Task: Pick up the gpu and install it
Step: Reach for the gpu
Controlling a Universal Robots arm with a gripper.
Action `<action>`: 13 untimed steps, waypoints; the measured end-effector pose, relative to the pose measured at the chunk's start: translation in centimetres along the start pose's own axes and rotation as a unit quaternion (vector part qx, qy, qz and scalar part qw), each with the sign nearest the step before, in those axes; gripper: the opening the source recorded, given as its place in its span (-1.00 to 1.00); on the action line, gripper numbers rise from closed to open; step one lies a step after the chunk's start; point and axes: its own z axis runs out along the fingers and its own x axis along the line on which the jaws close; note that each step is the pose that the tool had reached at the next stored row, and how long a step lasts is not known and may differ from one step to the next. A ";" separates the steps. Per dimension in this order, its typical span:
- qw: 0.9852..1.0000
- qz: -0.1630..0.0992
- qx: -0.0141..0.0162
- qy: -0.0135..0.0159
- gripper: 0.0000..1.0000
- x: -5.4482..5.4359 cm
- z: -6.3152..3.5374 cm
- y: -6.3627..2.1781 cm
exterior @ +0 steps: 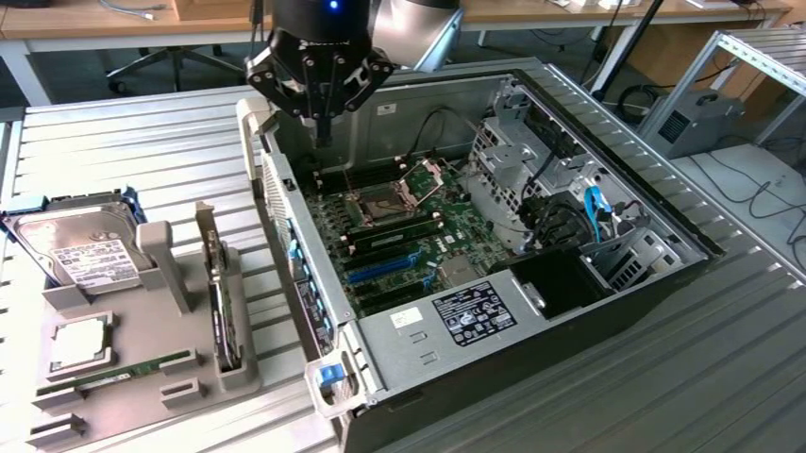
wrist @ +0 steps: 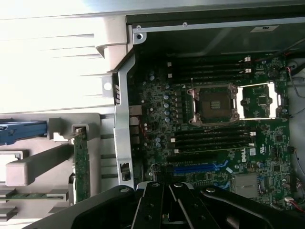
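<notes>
My claw hangs clenched on nothing above the open computer case, over its motherboard. The gpu stands on edge in a slot of the grey holder beside the case. I judge it is kept upright so its top edge is easy to pinch.

Lab: desks, aluminium framing.
</notes>
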 end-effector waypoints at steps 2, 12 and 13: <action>1.000 0.000 0.000 0.000 -0.79 0.1 0.00 -0.01; 1.000 0.000 0.000 0.000 -0.79 0.3 -0.01 -0.02; 1.000 0.000 0.000 0.000 -0.79 0.4 -0.01 -0.03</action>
